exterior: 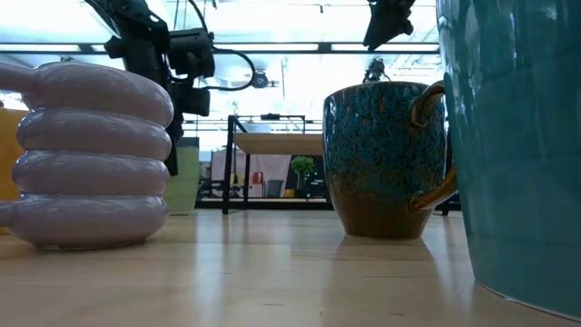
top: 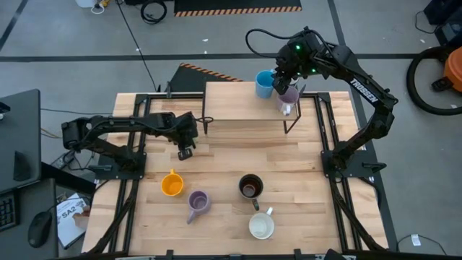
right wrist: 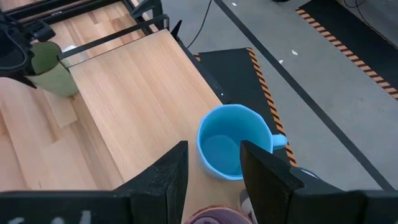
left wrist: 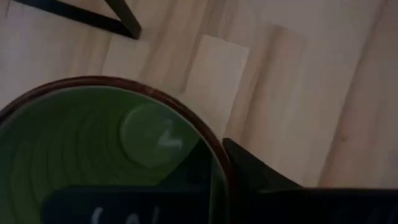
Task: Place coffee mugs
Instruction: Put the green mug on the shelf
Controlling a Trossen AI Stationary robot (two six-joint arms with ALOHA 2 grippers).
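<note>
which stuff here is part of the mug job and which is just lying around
Part of the job: blue mug, lilac mug on the raised shelf, green mug in the left claw, orange mug, brown mug, white mug.

Lying about: keyboard, mouse, vacuum.

We see the table (top: 216, 166) evenly and brightly lit from above with only faint shadows, while the low view is backlit by blown-out ceiling lights, its nearest teal mug (exterior: 86, 154) soft, and the left wrist's close green mug (left wrist: 93, 155) is blurred.
</note>
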